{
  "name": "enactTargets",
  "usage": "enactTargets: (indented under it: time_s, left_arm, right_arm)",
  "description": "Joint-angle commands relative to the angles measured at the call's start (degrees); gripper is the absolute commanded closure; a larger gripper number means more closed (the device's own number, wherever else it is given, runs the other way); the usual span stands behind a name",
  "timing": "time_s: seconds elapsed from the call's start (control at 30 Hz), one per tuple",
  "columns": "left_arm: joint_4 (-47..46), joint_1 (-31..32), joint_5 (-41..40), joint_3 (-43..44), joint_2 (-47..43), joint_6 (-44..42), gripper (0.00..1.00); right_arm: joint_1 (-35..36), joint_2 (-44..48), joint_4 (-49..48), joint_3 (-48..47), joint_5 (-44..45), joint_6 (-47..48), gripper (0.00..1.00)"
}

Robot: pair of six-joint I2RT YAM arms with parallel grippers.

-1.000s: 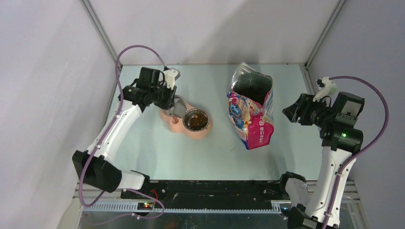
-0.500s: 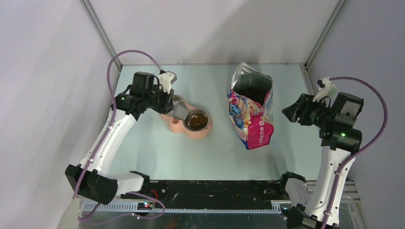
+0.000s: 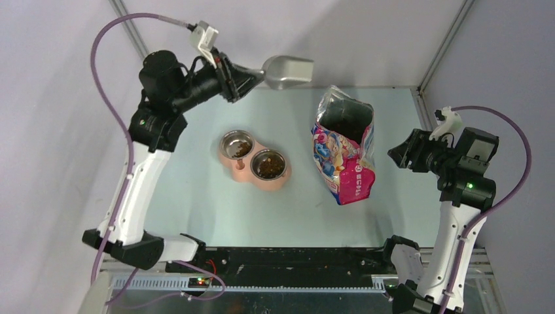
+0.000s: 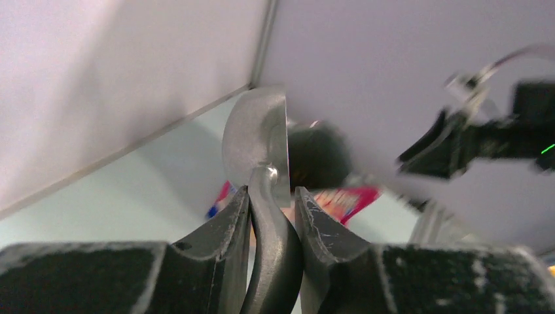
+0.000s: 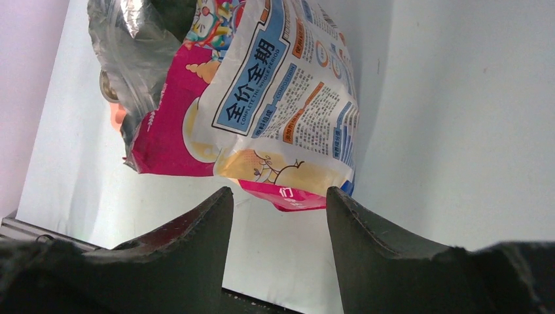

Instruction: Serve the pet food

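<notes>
soft, even light from above fills the top view, bright on the pale table, faint shadow beside the bag; the pet food reads only as a dark patch. in the left wrist view the scoop gleams while the frame's right half smears with blur. the right wrist view is crisp, glare on plastic upper left.

The pale green desk carries a pink twin-bowl feeder near its middle and an open printed bag apart, further right.
</notes>
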State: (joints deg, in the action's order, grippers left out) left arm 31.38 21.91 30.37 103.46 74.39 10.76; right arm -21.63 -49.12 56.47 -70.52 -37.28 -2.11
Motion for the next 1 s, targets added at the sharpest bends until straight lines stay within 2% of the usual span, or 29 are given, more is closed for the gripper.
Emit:
enactTargets:
  time_s: [0.0, 0.07, 0.13, 0.2, 0.33, 0.43, 0.57, 0.67, 0.83, 0.97]
  left_arm:
    - [-19.17, 2.91, 0.61, -1.47, 5.14, 26.15, 1.0]
    - [-18.81, 4.98, -1.77, -1.33, 7.26, 26.9, 1.0]
    - [-21.16, 6.08, -0.08, -2.69, 9.42, 29.7, 1.0]
    - [-20.99, 7.75, -0.18, -2.68, 11.89, 28.46, 1.0]
    - [-13.33, 11.51, -3.55, 3.48, 16.51, 14.47, 1.0]
    - [-6.32, 13.5, -4.52, 10.71, 19.96, 8.06, 1.0]
    - [0.01, 16.05, -7.41, 14.85, 22.83, -0.66, 1.0]
    - [3.26, 17.8, -10.53, 14.24, 22.89, -6.29, 1.0]
    - [1.65, 19.48, -13.3, 6.57, 19.65, -12.14, 1.0]
    - [3.89, 21.44, -18.05, 8.61, 20.47, -18.65, 1.0]
  right_arm:
    - [-0.32, -0.93, -2.67, 0.57, -0.42, -0.84, 0.43]
    - [-0.42, -0.6, -2.95, 0.72, -0.59, -1.06, 0.43]
    - [-0.51, 0.03, -2.73, 0.71, -0.56, -0.95, 0.43]
    - [-0.52, 0.63, -2.31, 0.73, -0.21, -0.58, 0.43]
    - [-0.61, 1.01, -2.63, 0.64, 0.16, 0.37, 0.43]
    - [-0.61, 0.04, -2.85, 0.65, 0.05, 0.54, 0.43]
    - [-0.61, -0.62, -3.1, 0.65, -0.04, 0.48, 0.43]
    - [-0.61, -0.67, -2.5, 0.73, -0.08, 0.85, 0.42]
    - [-0.61, -1.19, -2.61, 0.65, -0.23, 0.94, 0.43]
    - [-0.61, -1.95, -2.75, 0.73, -0.47, 0.38, 0.42]
